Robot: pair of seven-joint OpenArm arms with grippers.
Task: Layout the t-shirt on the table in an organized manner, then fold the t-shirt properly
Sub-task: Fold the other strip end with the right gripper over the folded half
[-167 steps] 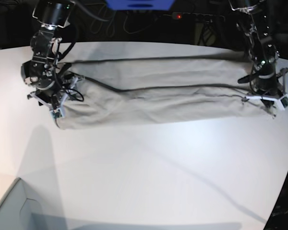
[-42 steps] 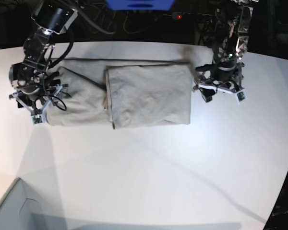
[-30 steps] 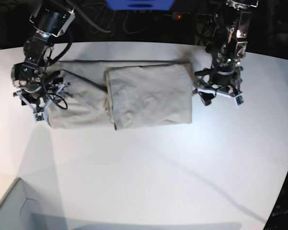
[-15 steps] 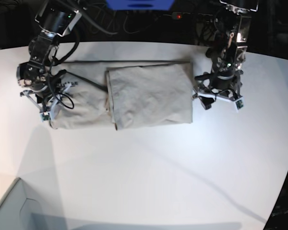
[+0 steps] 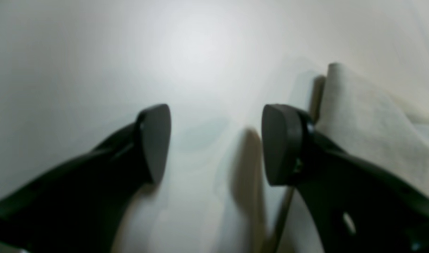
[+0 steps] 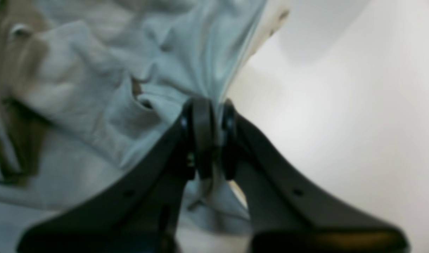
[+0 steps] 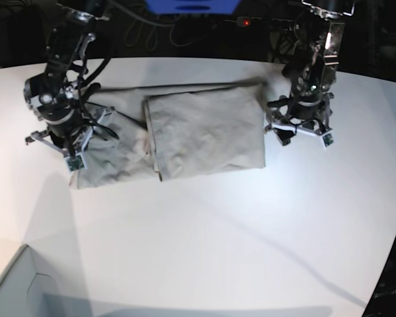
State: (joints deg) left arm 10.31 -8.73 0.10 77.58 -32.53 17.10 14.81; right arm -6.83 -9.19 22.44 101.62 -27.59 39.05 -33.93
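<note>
T-shirt [image 7: 185,135] lies partly folded on the table [image 7: 204,231]; its near-left end is bunched, pinched in the right gripper [image 6: 210,140]. Left gripper [image 5: 216,140] stands open beside the folded edge, blurred.
</note>
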